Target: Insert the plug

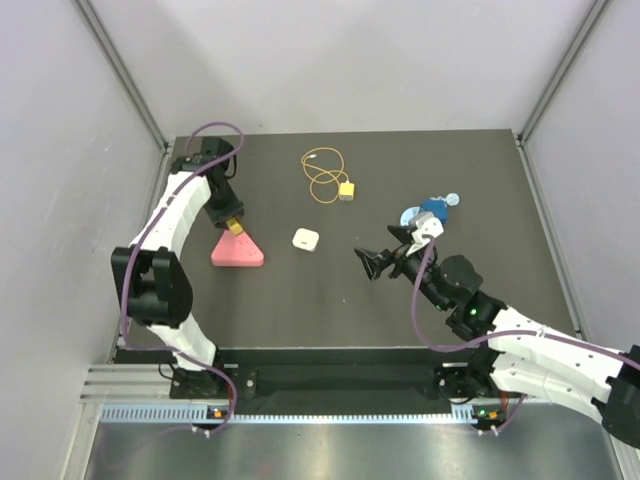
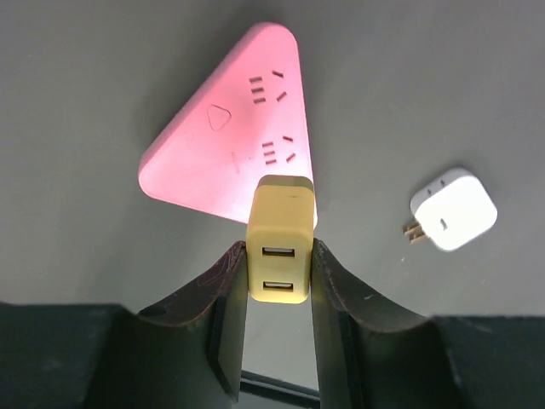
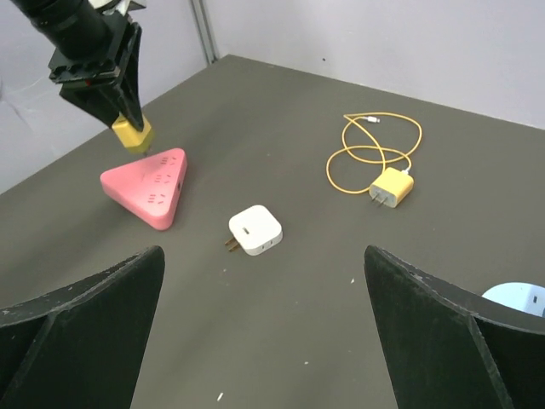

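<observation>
Plug [image 1: 346, 190]: the yellow block in the left gripper; insertion apparently still pending.
Left gripper [image 2: 278, 260]: clamping a wireless yellow block [image 2: 281, 213] over the pink strip [image 2: 221, 153], centre frame.
Right gripper [image 3: 268, 315]: hanging wide apart, empty.

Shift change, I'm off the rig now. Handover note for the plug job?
Left gripper: shut on yellow block, held at a corner of the pink strip; seating unclear.
Right gripper: open, empty, above mid-table.
Wired plug: lying far side, untouched; white adapter loose mid-table.
Done: no insertion confirmed.
Left: yellow block into the strip.
</observation>
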You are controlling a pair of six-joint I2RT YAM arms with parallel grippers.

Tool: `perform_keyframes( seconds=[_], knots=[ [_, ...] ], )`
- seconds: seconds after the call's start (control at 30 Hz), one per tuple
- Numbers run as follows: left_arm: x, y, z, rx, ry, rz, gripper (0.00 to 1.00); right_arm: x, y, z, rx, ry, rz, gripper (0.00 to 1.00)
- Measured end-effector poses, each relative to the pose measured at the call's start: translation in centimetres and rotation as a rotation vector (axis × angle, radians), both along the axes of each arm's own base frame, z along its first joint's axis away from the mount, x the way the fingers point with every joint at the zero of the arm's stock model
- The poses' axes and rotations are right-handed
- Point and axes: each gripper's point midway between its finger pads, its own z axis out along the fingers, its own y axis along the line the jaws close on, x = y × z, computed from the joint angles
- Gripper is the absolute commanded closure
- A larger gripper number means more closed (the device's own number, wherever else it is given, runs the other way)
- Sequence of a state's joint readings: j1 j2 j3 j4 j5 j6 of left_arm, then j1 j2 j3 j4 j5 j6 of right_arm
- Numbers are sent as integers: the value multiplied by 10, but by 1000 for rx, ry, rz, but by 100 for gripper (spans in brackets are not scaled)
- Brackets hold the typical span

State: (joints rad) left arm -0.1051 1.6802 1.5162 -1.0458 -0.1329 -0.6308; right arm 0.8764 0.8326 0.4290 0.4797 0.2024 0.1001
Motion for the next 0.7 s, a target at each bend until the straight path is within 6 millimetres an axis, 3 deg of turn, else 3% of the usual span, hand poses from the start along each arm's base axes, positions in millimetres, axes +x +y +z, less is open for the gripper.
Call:
perform_keyframes(
  seconds=[0.37, 0.7],
  knots=[
    [40, 27, -17, 154, 105, 293, 100, 3, 4, -5, -35, 23, 2, 0],
    [38, 27, -24, 159, 142, 368, 100, 5, 3, -14, -75, 31, -3, 0]
  ],
)
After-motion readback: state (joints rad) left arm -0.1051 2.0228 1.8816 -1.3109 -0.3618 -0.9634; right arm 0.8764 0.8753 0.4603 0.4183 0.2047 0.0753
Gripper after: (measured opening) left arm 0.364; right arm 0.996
